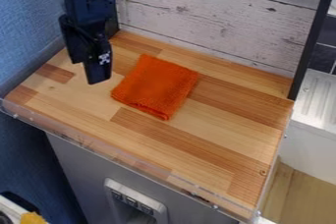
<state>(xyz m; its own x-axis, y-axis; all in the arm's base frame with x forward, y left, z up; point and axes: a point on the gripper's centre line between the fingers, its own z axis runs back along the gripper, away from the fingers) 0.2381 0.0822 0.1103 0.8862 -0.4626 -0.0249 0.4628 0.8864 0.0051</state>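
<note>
Here's the black two-finger gripper (97, 76), open or clenched I can't tell, at ten o'clock from the folded orange cloth (155, 86), upper-middle of the striped wooden tabletop (197, 142), looking light, floppy, best pinched at its nine-o'clock corner.

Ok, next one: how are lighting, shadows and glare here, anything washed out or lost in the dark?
Camera view: soft, fairly even light on the wooden worktop; the orange cloth reads clearly, with only faint shading at its edges; the black gripper loses some detail in its dark parts; the white unit at right looks brightest.
</note>
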